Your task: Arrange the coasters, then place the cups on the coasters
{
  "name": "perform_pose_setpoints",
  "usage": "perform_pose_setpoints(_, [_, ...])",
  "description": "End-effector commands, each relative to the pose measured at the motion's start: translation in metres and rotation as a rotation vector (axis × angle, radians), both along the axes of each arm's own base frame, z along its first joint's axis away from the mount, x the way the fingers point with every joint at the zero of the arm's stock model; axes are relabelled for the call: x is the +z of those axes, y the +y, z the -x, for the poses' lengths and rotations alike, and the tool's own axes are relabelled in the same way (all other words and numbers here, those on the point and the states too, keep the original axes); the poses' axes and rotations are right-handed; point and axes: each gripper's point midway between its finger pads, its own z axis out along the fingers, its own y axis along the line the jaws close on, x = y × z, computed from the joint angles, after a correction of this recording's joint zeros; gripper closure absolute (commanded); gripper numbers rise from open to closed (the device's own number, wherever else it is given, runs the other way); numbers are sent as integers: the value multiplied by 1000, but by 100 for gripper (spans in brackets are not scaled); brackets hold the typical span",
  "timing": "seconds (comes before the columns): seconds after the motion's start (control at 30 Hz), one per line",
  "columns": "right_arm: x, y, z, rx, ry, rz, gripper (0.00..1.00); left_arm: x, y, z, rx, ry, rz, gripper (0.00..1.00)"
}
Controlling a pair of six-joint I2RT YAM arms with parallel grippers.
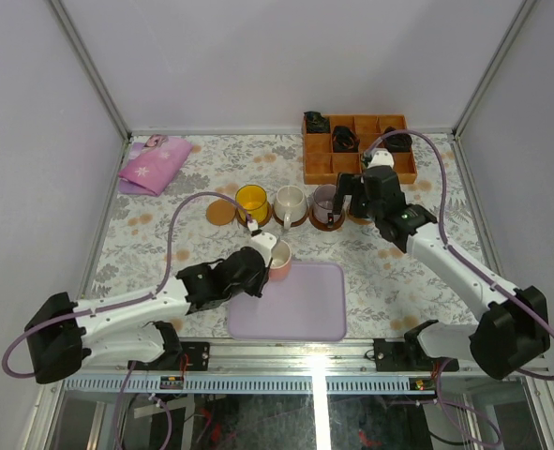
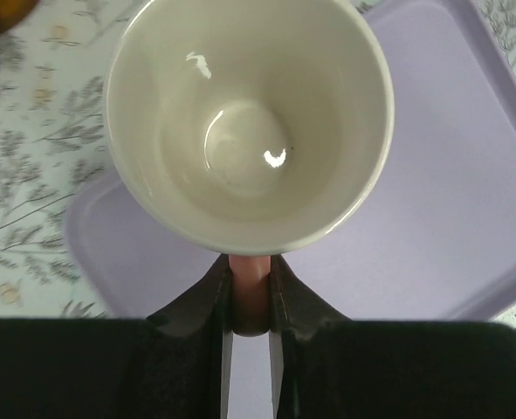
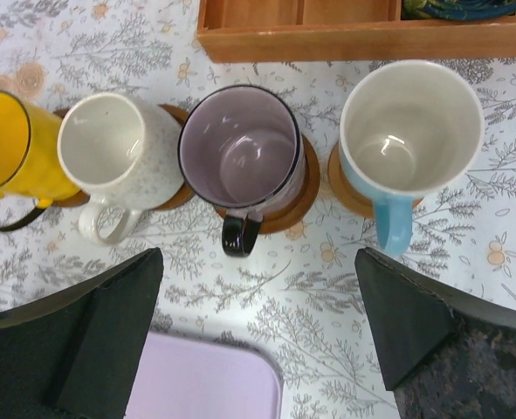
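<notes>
My left gripper is shut on the pink handle of the pink cup, whose pale inside faces the left wrist camera. From above, this cup is at the far edge of the lavender tray, with the left gripper beside it. The yellow, cream-white, purple-grey and light blue cups stand in a row, each on a coaster. One bare coaster lies left of the yellow cup. My right gripper hangs open just in front of the row, holding nothing.
An orange-brown compartmented wooden box stands at the back right, close behind the row of cups. A folded pink cloth lies at the back left. The tray's corner shows below the right gripper.
</notes>
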Motion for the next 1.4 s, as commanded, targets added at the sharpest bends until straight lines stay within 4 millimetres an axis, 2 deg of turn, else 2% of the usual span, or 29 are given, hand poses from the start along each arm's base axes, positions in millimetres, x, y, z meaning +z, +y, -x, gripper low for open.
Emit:
perform_pose_setpoints(0.0, [6,2,22,53,-5,33,1,68,14,-32,147,-196,61,100])
perform_pose_setpoints(0.17, [-5,7,34,62,12,79,1,115,53,-44,312,-309,60,100])
perform_pose_setpoints(0.3, [6,12,26,51,-32,55,0,135,87,-58,458,-356,14,100])
perform_pose_setpoints(0.4, [19,18,16,51,-70,39,1,143,107,-72,549,-371,30,100])
perform_pose_setpoints(0.57, [38,26,-1,50,-103,42,1,140,141,-106,693,-361,67,100])
perform_pose_setpoints(0.8, [64,28,-23,20,-169,64,1,114,166,-150,767,-318,42,100])
perform_pose_setpoints(0.97, [79,30,-38,8,-202,92,1,94,167,-179,759,-271,74,100])
perform_pose_setpoints(1.13, [82,29,-48,7,-203,100,1,79,163,-201,737,-246,77,100])
perform_pose_setpoints(1.37, [80,27,-57,7,-185,77,1,64,155,-220,701,-239,85,100])
